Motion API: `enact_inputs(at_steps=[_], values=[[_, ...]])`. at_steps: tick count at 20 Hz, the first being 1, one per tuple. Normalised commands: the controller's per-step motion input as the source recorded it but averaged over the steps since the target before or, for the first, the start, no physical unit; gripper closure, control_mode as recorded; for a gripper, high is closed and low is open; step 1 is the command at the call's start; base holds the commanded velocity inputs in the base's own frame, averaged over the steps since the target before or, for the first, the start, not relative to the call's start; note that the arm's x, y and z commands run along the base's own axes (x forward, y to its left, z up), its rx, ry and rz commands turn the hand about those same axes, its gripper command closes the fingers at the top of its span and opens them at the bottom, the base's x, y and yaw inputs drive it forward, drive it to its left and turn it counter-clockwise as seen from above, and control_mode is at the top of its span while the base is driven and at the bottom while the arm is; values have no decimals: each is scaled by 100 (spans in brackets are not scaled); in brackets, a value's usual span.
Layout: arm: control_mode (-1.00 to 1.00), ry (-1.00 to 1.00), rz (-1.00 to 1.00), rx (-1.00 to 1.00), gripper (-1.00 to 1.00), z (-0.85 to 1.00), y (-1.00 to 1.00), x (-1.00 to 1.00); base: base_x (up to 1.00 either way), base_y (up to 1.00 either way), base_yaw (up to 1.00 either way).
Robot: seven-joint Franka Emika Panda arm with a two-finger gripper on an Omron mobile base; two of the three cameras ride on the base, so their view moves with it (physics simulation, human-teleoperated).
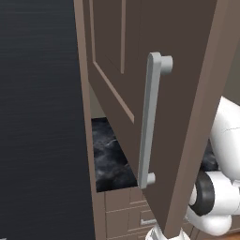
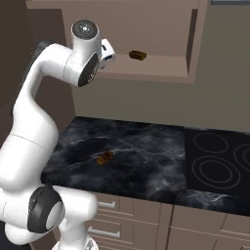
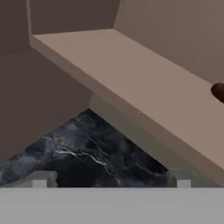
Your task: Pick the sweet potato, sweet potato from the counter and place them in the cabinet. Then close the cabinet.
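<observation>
One brown sweet potato [image 2: 137, 55] lies on the floor of the cabinet [image 2: 161, 68], and its edge shows at the right of the hand view [image 3: 218, 92]. A second sweet potato [image 2: 104, 157] rests on the black marble counter [image 2: 146, 146]. My gripper [image 2: 112, 53] is raised at the front left of the cabinet shelf [image 3: 131, 78], a short way left of the sweet potato lying there. Its fingertips [image 3: 41, 179] stand wide apart, open and holding nothing. The cabinet door [image 1: 187, 117] hangs open, its grey bar handle [image 1: 149, 119] close in the left base view.
A black stove top [image 2: 219, 161] with ring burners adjoins the counter on the right. Brown drawers [image 2: 127, 215] with short silver handles run below the counter. The open door blocks much of the left base view, with a dark wall [image 1: 42, 117] to its left.
</observation>
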Motion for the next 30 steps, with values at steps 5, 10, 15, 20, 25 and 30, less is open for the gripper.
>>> enact_inputs(at_steps=[5,10,15,20,25,30], values=[[-100,70,-36,-4,-100,-70,0,-59,0,0,0],[-100,25,-22,-6,-100,-82,-3,-10,0,0,0],[-100,8,-2,-1,-100,-100,0,15,0,0,0],[-100,13,-3,13,-100,-100,0,34,0,0,0],[-100,8,-18,3,-100,-78,0,45,0,0,0],[-100,17,-47,0,-100,-56,0,40,0,0,0]])
